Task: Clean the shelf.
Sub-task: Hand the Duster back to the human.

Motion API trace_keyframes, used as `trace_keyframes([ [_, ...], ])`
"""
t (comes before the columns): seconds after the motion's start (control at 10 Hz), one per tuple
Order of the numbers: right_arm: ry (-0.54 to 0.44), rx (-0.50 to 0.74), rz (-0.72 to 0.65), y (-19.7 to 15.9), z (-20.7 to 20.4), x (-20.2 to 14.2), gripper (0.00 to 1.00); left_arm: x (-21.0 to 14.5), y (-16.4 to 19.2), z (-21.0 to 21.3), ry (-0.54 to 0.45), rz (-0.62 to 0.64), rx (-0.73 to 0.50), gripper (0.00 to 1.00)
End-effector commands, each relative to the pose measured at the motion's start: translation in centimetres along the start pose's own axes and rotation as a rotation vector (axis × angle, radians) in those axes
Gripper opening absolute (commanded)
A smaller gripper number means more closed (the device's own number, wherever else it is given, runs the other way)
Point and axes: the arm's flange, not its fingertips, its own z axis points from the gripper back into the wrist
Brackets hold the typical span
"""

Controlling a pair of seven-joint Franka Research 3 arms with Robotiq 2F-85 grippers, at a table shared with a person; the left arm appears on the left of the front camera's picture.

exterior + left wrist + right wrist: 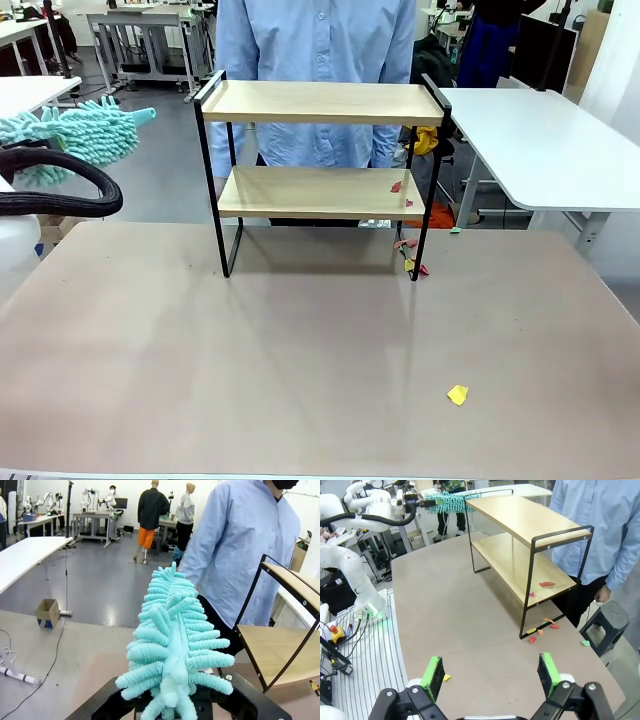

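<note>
Nearest the front cam: a yellow scrap (457, 394) on the table (300, 380), well short of the shelf (322, 175) and off toward its R end. Shelf stands upright at the table's far edge, 2 wooden boards in a thin black frame; top board bare. Lower board has a couple of red scraps (398, 186) at its R end. More bits, red/orange/yellow (410, 262), lie on the table around the shelf's R front leg. One green bit (585, 642) at the table's far edge past that end, beside a dark stool (607, 622).

Person in a light blue shirt (315, 60) stands right behind the shelf, on its far side.

L gripper (172, 707) clamped tight on the head of a teal chenille duster (172, 645); duster head is up in the air left of the shelf, about level w/ the top board, apart from the frame.

R gripper (491, 674) jaws wide apart, nothing between the green pads (433, 676); it sits above the table well in front of the shelf, toward the shelf's R end.
</note>
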Motion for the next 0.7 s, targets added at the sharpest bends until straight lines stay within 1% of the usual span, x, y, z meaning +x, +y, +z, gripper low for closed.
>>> trace_keyframes([
  [0.0, -0.007, 0.0, 0.027, -0.13, 0.21, 0.07, 1.0, 0.22, 0.09, -0.11, -0.013, -0.02, 0.002, 0.17],
  [0.6, -0.007, 0.0, 0.027, -0.13, 0.21, 0.07, 1.0, 0.22, 0.09, -0.11, -0.013, -0.02, 0.002, 0.17],
])
